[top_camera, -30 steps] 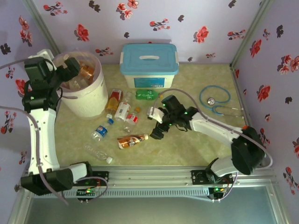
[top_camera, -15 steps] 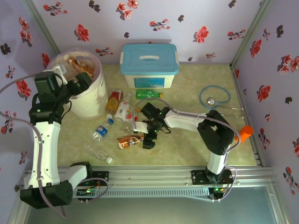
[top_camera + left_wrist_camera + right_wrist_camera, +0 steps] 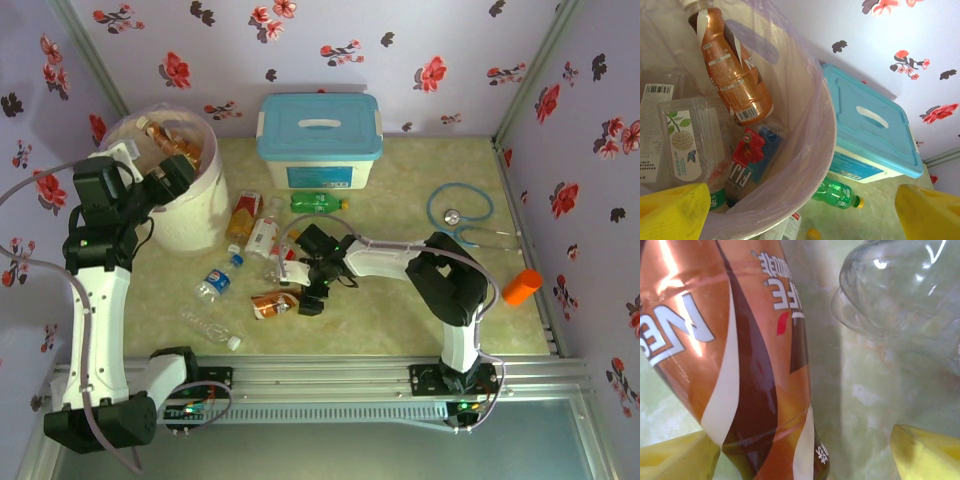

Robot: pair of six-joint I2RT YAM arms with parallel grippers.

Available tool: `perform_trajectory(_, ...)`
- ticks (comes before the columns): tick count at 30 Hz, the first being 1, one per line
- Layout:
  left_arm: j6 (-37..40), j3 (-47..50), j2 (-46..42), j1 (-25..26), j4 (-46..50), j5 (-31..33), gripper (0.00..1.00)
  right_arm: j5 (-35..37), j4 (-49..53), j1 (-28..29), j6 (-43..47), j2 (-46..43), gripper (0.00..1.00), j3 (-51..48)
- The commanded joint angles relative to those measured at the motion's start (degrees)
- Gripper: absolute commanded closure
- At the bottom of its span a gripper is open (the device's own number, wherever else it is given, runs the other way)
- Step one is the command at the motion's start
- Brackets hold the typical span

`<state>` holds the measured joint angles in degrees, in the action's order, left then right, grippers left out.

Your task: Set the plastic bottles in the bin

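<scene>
beige tabletop (image 3: 400, 325), amber "nes" bottle (image 3: 740, 365), "fiji" bottle (image 3: 742, 167) in bin (image 3: 807, 127)

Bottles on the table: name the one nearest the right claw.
The amber-brown bottle, lying between the open fingers of the right claw; the clear bottle beside it sits farther out.

Between the right fingers (image 3: 675, 460), matt yellow plastic, we saw an amber bottle (image 3: 740, 365) w/ a glossy, smooth shrink sleeve catching glare. Nearer the other pad lay a clear bottle (image 3: 905, 305): thin shiny plastic, dented. The tabletop (image 3: 860, 405) under both looked smooth, marbled, low sheen. Betw. the left fingers (image 3: 670, 210), also matt yellow, the bin (image 3: 805, 125) was smooth plastic w/ a thin, wrinkled translucent film liner (image 3: 760, 45). Beyond them, the box lid (image 3: 875, 125) was semi-gloss plastic.
</scene>
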<state>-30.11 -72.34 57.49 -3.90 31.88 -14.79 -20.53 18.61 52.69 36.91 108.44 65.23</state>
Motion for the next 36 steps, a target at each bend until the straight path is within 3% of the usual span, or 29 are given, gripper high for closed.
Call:
perform_trajectory(1, -2.0, 1.7, -2.6, 0.3, -4.2, 2.7, 0.08, 0.8, -1.3, 0.7, -0.9, 0.8, 0.16, -1.3)
perform_trajectory(8, -3.6, 2.0, -3.2, 0.3, -5.9, 4.0, 0.09, 1.9, -1.8, 1.2, -1.1, 1.0, 0.24, -2.0)
perform_trajectory(11, -3.6, 2.1, -3.6, 0.3, -5.8, 4.1, 0.09, 2.7, 1.1, 1.4, -1.0, 0.3, 0.35, -1.4)
perform_trajectory(30, -4.1, 2.2, -5.2, 0.3, -6.8, 5.4, 0.09, 3.5, 1.8, 1.5, -4.2, -5.5, 0.53, -4.2)
perform_trajectory(31, -4.1, 2.3, -5.2, 0.2, -6.7, 5.4, 0.09, 3.4, 1.8, 1.5, -4.2, -5.3, 0.58, -4.1)
perform_trajectory(34, -3.8, 2.3, -5.4, 0.3, -6.6, 5.5, 0.09, 3.1, 1.1, 1.5, -4.4, -5.1, 0.61, -4.0)
perform_trajectory(36, -3.6, 2.2, -5.4, 0.2, -6.5, 5.8, 0.09, 3.3, 1.5, 1.5, -4.5, -4.8, 0.73, -3.6)
